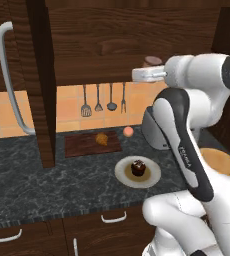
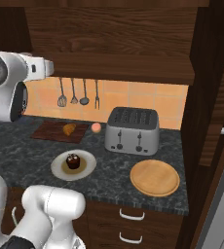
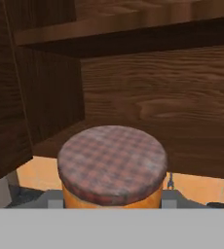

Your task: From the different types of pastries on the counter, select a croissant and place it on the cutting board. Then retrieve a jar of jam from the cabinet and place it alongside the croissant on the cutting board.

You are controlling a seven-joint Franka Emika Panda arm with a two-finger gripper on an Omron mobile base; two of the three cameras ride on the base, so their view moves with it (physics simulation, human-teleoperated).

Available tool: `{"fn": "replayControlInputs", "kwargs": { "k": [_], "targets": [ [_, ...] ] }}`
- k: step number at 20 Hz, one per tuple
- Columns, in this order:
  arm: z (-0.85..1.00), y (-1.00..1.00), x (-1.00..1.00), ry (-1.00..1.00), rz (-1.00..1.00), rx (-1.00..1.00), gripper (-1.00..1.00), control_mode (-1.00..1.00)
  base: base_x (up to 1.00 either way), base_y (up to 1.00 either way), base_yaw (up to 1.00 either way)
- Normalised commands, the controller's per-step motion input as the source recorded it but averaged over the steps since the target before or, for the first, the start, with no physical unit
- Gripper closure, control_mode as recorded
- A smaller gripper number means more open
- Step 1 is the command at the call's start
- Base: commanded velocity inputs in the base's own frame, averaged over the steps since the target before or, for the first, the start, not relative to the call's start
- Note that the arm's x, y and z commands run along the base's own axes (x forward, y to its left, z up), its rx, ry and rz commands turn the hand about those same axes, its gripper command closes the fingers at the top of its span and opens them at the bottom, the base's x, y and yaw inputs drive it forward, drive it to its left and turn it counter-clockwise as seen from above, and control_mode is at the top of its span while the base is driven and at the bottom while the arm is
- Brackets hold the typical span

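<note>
Gripper [image 3: 113, 206] clamped on jam jar [image 3: 112, 168] by the cabinet shelf [image 3: 133, 29] above; risk: jar clips cabinet edge and slips during withdrawal.

Base views flank arm, share counter [image 1: 62, 175]; hand view close on cabinet [image 3: 148, 92].

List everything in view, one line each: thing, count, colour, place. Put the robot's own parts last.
Golden croissant: 1, on the dark wooden cutting board, back of the counter.
Chocolate cupcake: 1, dark brown, on the round cream plate near the counter's front.
Small peach-coloured ball: 1, right of the board.
Silver toaster: 1, against the tiles.
Round light wooden board: 1, in front of the toaster.
Hanging utensils: 4, dark, on the orange tiles.
Jam jar with checked lid: 1, orange, in front of the cabinet shelf.
Gripper: 1, shut on the jar.
</note>
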Motion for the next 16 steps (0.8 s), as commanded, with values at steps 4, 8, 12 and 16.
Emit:
{"fn": "replayControlInputs", "kwargs": {
  "k": [4, 8, 12, 16],
  "targets": [
    [-0.21, -0.11, -0.98, 0.03, -0.25, 0.00, 1.00, -1.00, 0.00, 0.00, 0.00],
    [-0.26, -0.24, -0.96, 0.02, -0.22, 0.00, 1.00, -1.00, 0.00, 0.00, 0.00],
    [-0.51, -0.19, -0.43, 0.00, -0.08, 0.00, 1.00, -1.00, 0.00, 0.00, 0.00],
    [-0.74, -0.03, -0.01, 0.00, 0.00, -0.03, 1.00, -1.00, 0.00, 0.00, 0.00]
  ]
}}
